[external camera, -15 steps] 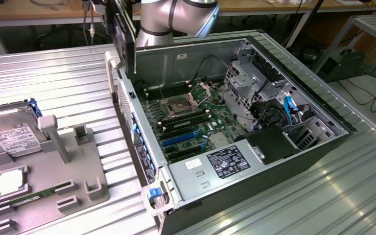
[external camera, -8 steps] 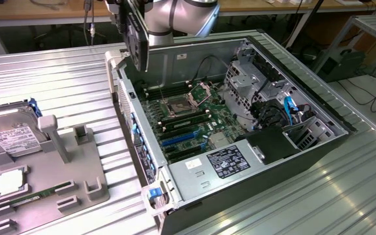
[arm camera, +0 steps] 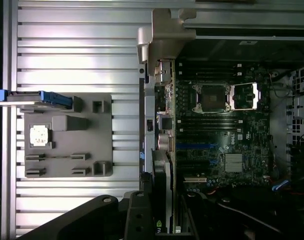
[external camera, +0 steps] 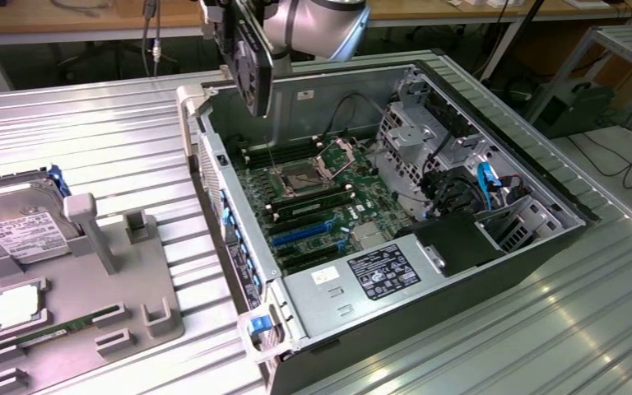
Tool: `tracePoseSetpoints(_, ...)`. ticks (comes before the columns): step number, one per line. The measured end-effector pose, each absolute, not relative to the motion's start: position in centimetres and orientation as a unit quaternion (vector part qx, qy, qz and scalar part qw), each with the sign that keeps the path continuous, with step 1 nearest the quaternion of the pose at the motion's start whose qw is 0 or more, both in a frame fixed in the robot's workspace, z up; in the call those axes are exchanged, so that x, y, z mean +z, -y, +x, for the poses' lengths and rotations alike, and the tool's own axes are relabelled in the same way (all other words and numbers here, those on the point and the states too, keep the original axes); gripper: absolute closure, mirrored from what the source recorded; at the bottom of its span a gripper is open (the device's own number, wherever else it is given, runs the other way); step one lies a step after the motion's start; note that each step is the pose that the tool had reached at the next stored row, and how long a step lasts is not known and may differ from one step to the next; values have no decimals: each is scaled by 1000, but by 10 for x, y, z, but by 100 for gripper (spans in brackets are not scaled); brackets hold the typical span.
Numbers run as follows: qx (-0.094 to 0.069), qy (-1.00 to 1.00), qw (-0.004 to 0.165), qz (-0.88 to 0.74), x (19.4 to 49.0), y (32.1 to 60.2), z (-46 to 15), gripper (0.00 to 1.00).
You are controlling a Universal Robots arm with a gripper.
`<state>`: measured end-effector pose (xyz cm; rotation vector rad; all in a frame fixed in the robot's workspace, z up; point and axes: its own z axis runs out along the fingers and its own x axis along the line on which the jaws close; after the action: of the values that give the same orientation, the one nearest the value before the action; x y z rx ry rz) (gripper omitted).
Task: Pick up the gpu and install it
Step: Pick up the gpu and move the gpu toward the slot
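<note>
Black-faced gpu (external camera: 257,74) hangs upright, clamped in the gripper (arm camera: 161,212) jaws, in the air over the open case (external camera: 536,247) at its rear wall (clear of the motherboard (external camera: 332,210)).

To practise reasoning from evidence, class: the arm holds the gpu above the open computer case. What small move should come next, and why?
Probably a short sideways shift to bring the gpu over the blue slot, before any lowering. The gripper holds the gpu high above the rim of the case, while the blue slot lies further in on the motherboard.
</note>
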<state>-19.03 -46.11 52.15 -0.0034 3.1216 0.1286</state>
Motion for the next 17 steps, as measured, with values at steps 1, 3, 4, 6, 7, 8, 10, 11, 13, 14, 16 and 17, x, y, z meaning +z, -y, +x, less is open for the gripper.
tracePoseSetpoints(1,41,-999,9,-1,522,461,-190,73)
tracePoseSetpoints(3,41,-999,9,-1,521,462,-188,73)
tracePoseSetpoints(4,41,-999,9,-1,521,462,-186,73)
tracePoseSetpoints(6,41,-999,9,-1,521,462,-181,73)
tracePoseSetpoints(7,41,-999,9,-1,521,462,-179,73)
tracePoseSetpoints(8,41,-999,9,-1,521,462,-176,73)
tracePoseSetpoints(10,41,-999,9,-1,521,462,-171,73)
tracePoseSetpoints(11,41,-999,9,-1,521,462,-168,73)
tracePoseSetpoints(13,41,-999,9,-1,521,462,-164,73)
tracePoseSetpoints(14,41,-999,9,-1,521,462,-162,73)
tracePoseSetpoints(16,41,-999,9,-1,521,462,-155,73)
tracePoseSetpoints(17,41,-999,9,-1,521,462,-152,73)
